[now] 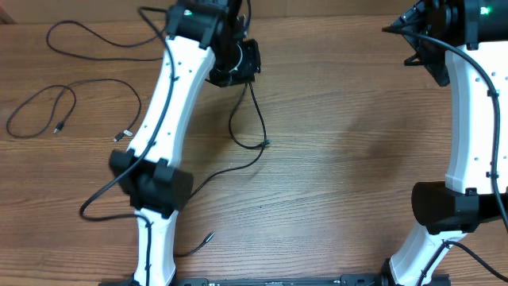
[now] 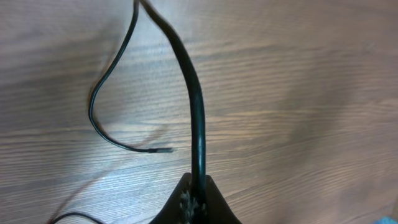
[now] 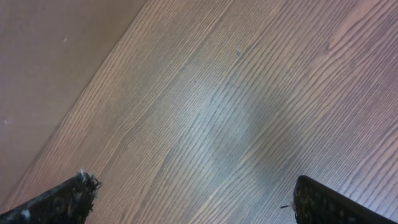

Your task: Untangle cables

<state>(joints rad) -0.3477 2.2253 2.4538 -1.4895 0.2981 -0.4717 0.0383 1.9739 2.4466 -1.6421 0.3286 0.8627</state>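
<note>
Left gripper (image 2: 196,200) clamps one cable (image 2: 198,118)!
Right gripper (image 3: 193,196) gapes empty; two loose cables (image 1: 73,97) lie to the left gripper's left.

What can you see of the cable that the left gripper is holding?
The held cable is a thin, black, flexible cord with a smooth, rubbery-looking sheath. The left gripper is shut on it. From there it runs out above the wooden table, then doubles back in an open loop whose short tip lies on the wood. Overhead, it hangs from the gripper near the table's middle, curves, and trails toward the left arm, which hides part of it.
</note>
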